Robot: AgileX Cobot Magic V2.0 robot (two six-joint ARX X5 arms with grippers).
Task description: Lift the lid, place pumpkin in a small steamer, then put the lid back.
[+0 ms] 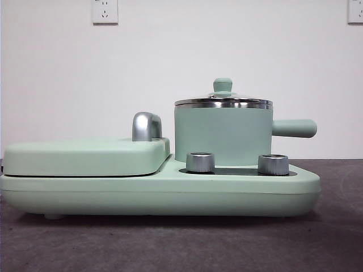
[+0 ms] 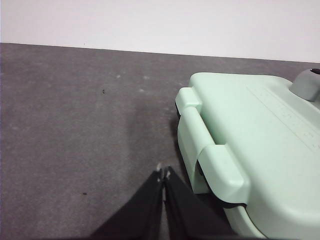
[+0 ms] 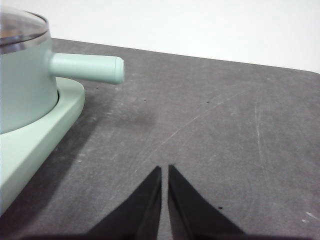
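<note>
In the front view, the small steamer [image 1: 222, 136], a smooth matte mint-green cylinder with a polished steel rim, is seen standing upright on the right half of a wide mint-green base [image 1: 159, 195] with rounded edges. Its stubby straight handle [image 1: 294, 128] is laid level, its long axis running toward 3 o'clock. The lid [image 1: 223, 100] is seated flat on the rim, a shallow glass dome with a steel band and a rounded mint-green knob at 12 o'clock of the pot. Two ribbed steel knobs [image 1: 200, 162] [image 1: 273, 164] are set in front of the pot at 7 and 5 o'clock. At 9 o'clock of the pot a flat rectangular mint-green cover [image 1: 85, 156] with a curved steel handle [image 1: 146, 126] is found. The grey tabletop [image 1: 170, 243] is finely grained and matte. No pumpkin is shown in any view. In the left wrist view, the left gripper [image 2: 163, 172] is held over bare tabletop [image 2: 75, 125] just beside the cover's [image 2: 250, 135] hinged end; its jaws are clenched together with nothing between them. In the right wrist view, the right gripper [image 3: 165, 169] is held over scuffed tabletop [image 3: 225, 130], well apart from the steamer [image 3: 25, 85], whose handle [image 3: 90, 67] is pointed toward the open tabletop; the glass lid [image 3: 20, 27] is seen on its rim, and the jaws are nearly closed, empty, a thin slit left between them.
</note>
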